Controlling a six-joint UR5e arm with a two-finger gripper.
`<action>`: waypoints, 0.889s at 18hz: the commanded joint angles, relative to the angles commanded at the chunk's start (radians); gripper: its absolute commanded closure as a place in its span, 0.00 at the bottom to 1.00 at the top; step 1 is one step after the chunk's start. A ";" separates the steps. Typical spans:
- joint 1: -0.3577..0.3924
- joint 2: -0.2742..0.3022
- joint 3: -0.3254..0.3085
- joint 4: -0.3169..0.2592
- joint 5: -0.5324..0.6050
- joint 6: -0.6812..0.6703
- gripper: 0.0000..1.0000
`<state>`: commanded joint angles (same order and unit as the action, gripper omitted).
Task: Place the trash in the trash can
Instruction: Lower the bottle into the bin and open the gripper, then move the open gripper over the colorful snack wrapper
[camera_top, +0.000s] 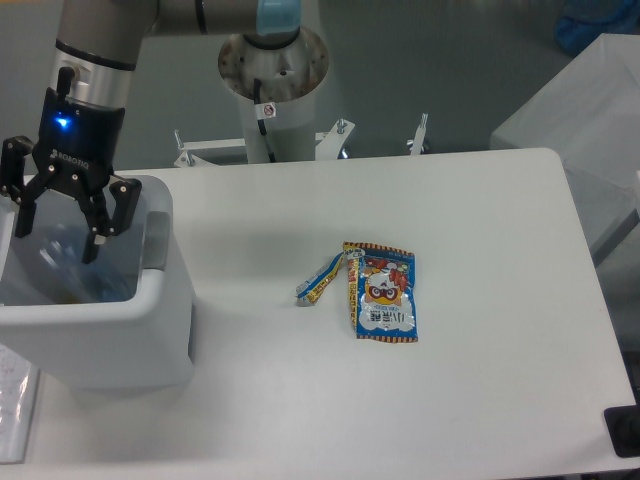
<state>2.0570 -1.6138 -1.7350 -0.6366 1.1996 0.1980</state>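
Note:
The white trash can (160, 300) stands at the table's left edge. My gripper (58, 235) hangs over its opening with both fingers spread apart, and nothing is clearly held between them. Something clear and bluish (62, 262) lies inside the can below the fingers; it may be the crushed bottle, but I cannot make it out for certain. A flat blue snack wrapper (383, 292) with a cartoon face lies on the table right of centre. A narrow folded blue and yellow wrapper (320, 278) lies just to its left, touching its top corner.
The robot's base column (272, 90) stands behind the table's far edge. A grey covered box (590, 130) sits off the table to the right. A dark object (625, 430) is at the front right corner.

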 joint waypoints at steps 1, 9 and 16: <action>0.009 0.011 0.006 -0.003 0.000 0.000 0.00; 0.363 0.127 -0.076 -0.023 0.035 -0.003 0.00; 0.543 0.127 -0.210 -0.048 0.113 0.018 0.00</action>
<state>2.5999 -1.4864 -1.9449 -0.6841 1.3130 0.2163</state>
